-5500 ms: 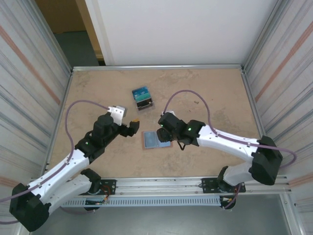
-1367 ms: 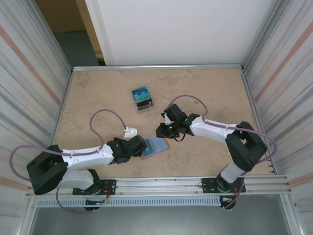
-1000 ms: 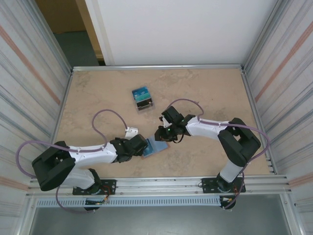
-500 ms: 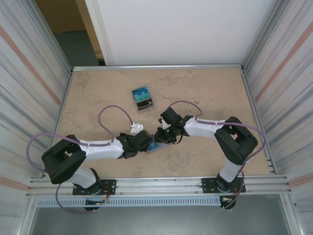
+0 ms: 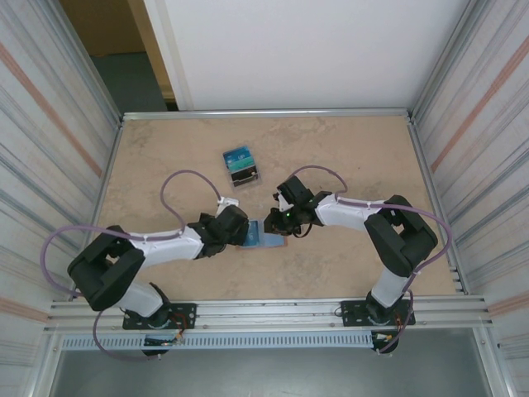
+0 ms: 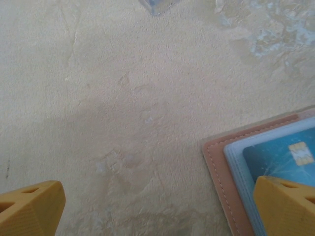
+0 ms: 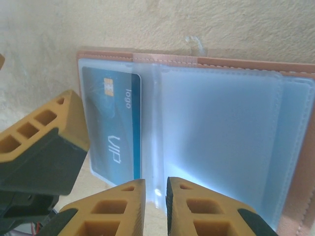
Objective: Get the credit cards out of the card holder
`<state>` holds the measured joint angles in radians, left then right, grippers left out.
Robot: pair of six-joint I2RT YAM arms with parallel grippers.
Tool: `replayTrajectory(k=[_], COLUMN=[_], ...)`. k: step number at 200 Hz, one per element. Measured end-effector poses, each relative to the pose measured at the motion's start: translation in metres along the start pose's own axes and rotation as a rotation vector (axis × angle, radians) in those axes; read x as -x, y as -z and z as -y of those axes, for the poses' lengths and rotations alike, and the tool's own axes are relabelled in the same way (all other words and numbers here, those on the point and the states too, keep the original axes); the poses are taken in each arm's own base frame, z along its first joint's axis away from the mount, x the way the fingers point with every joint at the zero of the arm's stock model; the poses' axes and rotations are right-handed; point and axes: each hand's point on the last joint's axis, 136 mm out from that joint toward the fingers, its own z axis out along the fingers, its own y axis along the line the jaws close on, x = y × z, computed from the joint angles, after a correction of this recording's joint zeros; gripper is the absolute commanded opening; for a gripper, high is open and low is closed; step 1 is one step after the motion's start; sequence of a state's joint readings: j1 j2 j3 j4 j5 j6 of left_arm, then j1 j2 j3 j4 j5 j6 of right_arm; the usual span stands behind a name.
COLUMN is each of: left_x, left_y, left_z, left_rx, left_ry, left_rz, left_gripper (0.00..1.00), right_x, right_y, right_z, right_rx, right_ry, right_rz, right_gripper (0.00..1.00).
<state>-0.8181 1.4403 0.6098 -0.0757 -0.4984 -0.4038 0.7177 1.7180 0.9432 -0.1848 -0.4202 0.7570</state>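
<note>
The salmon-pink card holder (image 5: pixel 273 242) lies open on the table between both grippers. Through the right wrist camera its clear sleeves (image 7: pixel 221 137) face up, and a teal credit card (image 7: pixel 113 128) marked VIP sits in the left sleeve. My right gripper (image 7: pixel 156 196) is closing on the sleeve fold at the holder's near edge. My left gripper (image 6: pixel 157 211) stands wide open at the holder's left end (image 6: pixel 221 177). One of its fingers (image 6: pixel 285 206) rests over the card's corner (image 6: pixel 275 157), the other finger (image 6: pixel 29 206) over bare table. From above, the left gripper (image 5: pixel 246 235) and right gripper (image 5: pixel 277 224) flank the holder.
A dark boxy stand (image 5: pixel 240 166) with blue-teal cards sits farther back on the table; its clear corner (image 6: pixel 157 4) shows at the top of the left wrist view. Metal rails (image 5: pixel 264 113) edge the table.
My left arm has swung in to the holder's left end. The holder has turned flatter and shifted a little between the grippers. The right jaws have narrowed a lot.
</note>
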Motion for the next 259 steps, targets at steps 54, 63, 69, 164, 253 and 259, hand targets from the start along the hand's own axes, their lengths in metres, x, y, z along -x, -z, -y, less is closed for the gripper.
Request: replayTrajectory(k=[54, 63, 69, 164, 253, 259], left_x=[0.005, 0.001, -0.001, -0.02, -0.027, -0.027], left_y=[0.018, 0.017, 0.016, 0.004, 0.003, 0.002], left_z=[-0.007, -0.007, -0.008, -0.004, -0.001, -0.001], left_rx=[-0.015, -0.015, -0.012, -0.003, 0.0, 0.0], left_ry=[0.079, 0.079, 0.078, 0.059, 0.055, 0.057], left_rz=[0.011, 0.001, -0.005, -0.077, -0.095, -0.096], left_gripper=[0.99, 0.99, 0.99, 0.99, 0.99, 0.99], right_x=[-0.001, -0.003, -0.004, -0.005, -0.005, -0.005], right_y=[-0.003, -0.004, -0.006, -0.024, -0.031, -0.032], right_z=[-0.008, -0.009, -0.009, -0.011, -0.009, -0.009], right_rx=[0.024, 0.024, 0.024, 0.02, 0.021, 0.025], right_ry=[0.003, 0.007, 0.006, -0.013, -0.02, -0.02], right_rz=[0.008, 0.003, -0.001, -0.042, -0.057, -0.059], right_gripper=[0.19, 0.2, 0.2, 0.21, 0.17, 0.17])
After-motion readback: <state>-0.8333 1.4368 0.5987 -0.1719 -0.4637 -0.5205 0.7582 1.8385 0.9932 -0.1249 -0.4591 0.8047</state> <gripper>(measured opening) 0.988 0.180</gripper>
